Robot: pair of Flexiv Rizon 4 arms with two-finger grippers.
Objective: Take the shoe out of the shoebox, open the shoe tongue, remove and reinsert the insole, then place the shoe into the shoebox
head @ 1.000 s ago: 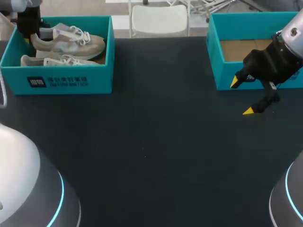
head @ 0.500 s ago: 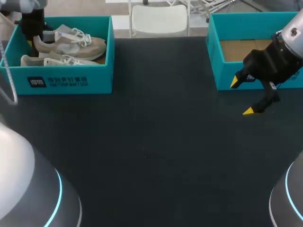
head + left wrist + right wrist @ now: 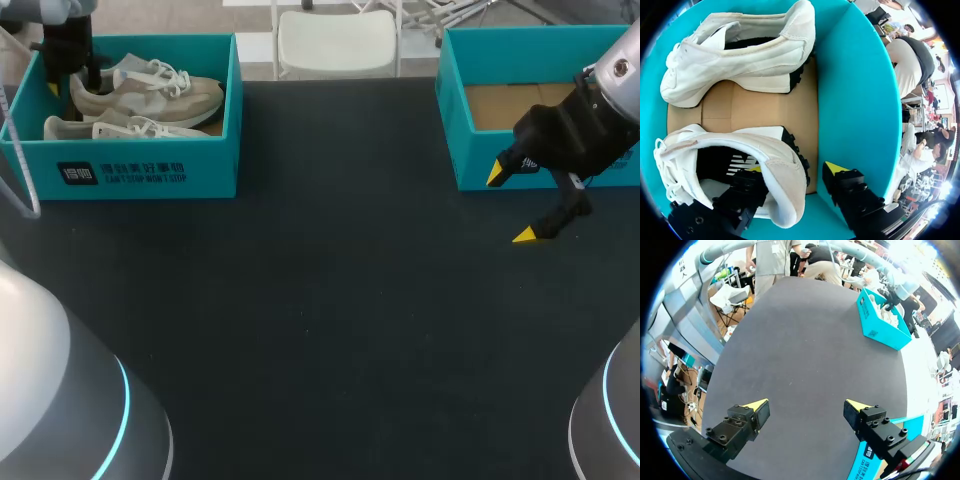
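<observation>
Two beige shoes lie in the teal left shoebox (image 3: 130,170) at the table's far left. My left gripper (image 3: 62,75) is at the heel of the farther shoe (image 3: 150,92). In the left wrist view the left gripper (image 3: 795,170) is open and straddles that shoe's (image 3: 780,165) heel collar, one finger inside the shoe's mouth and the other between the heel and the box wall (image 3: 855,100), clear of the heel. The second shoe (image 3: 740,50) lies ahead on the cardboard floor. My right gripper (image 3: 510,205) is open and empty in front of the other box.
An empty teal shoebox (image 3: 470,160) with a brown cardboard floor stands at the far right. Dark table surface (image 3: 320,300) spreads between the two boxes. In the right wrist view the right gripper (image 3: 806,405) hangs over bare table, with the left shoebox (image 3: 880,325) far ahead.
My left gripper's fingers have spread apart off the farther shoe's heel, and that shoe has shifted slightly in the box. The right arm has not moved.
</observation>
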